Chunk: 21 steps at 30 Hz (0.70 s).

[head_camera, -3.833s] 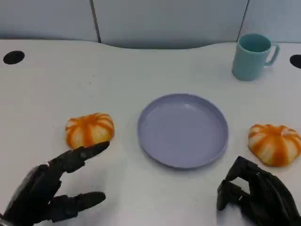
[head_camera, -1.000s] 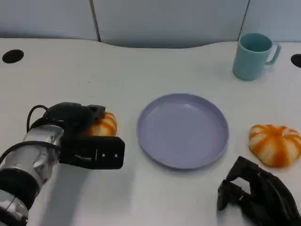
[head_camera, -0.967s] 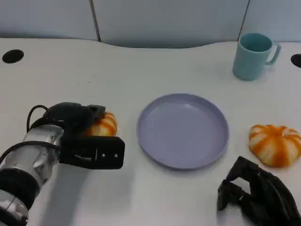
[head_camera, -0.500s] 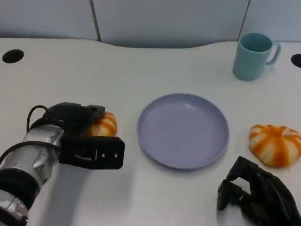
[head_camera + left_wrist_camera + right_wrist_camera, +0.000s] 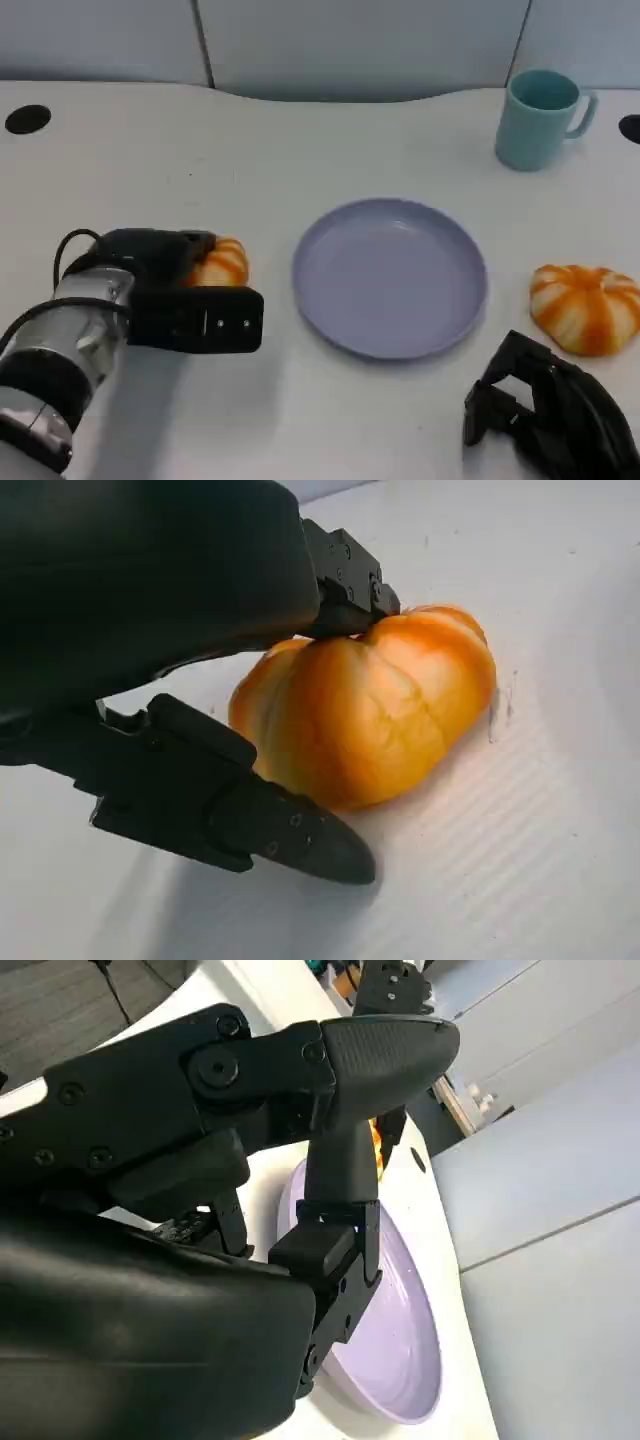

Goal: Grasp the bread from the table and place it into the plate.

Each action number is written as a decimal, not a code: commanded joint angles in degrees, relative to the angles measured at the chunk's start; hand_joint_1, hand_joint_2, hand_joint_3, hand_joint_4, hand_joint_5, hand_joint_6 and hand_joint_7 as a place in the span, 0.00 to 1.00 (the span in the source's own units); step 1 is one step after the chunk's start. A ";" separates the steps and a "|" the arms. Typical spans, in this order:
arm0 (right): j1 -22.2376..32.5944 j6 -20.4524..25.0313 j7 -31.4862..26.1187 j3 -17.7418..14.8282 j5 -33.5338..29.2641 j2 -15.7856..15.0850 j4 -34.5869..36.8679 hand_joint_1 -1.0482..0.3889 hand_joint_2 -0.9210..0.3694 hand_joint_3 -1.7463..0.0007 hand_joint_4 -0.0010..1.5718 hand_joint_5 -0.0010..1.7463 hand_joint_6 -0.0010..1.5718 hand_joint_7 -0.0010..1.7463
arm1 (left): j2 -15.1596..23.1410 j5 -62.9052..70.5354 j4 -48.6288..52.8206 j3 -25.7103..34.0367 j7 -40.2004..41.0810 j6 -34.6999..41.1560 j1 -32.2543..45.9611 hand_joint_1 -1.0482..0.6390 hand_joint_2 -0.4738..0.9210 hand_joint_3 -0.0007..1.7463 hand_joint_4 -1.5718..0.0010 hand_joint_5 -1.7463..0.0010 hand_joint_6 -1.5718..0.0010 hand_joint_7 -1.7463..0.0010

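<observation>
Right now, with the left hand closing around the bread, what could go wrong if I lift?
The left hand touches the left bread with fingers above and below, but the grip looks shallow, so it may slip or squash. On the way over, the bread could catch the purple plate rim.

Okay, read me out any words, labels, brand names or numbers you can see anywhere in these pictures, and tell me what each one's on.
None: there is no readable text.
The teal mug, the lavender plate, both orange-striped bread rolls and the white table are plain.
The left hand and right hand show bare black casing, with no legible marking.
</observation>
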 commanded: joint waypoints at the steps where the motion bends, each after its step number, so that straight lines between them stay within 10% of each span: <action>1: 1.91 0.23 -0.64 -0.05 -0.06 -1.24 -2.45 0.32 0.00 0.81 0.46 1.00 0.41 0.84 | -1.50 -1.11 7.07 -0.48 1.95 -0.15 -2.45 0.25 0.92 0.00 0.94 0.99 0.88 0.99; 21: 2.90 0.56 -1.35 0.56 0.14 -1.66 -4.07 0.33 0.00 0.79 0.46 1.00 0.39 0.86 | -2.79 -2.89 12.66 -2.02 4.21 -1.20 -4.31 0.26 0.93 0.00 0.94 0.99 0.88 1.00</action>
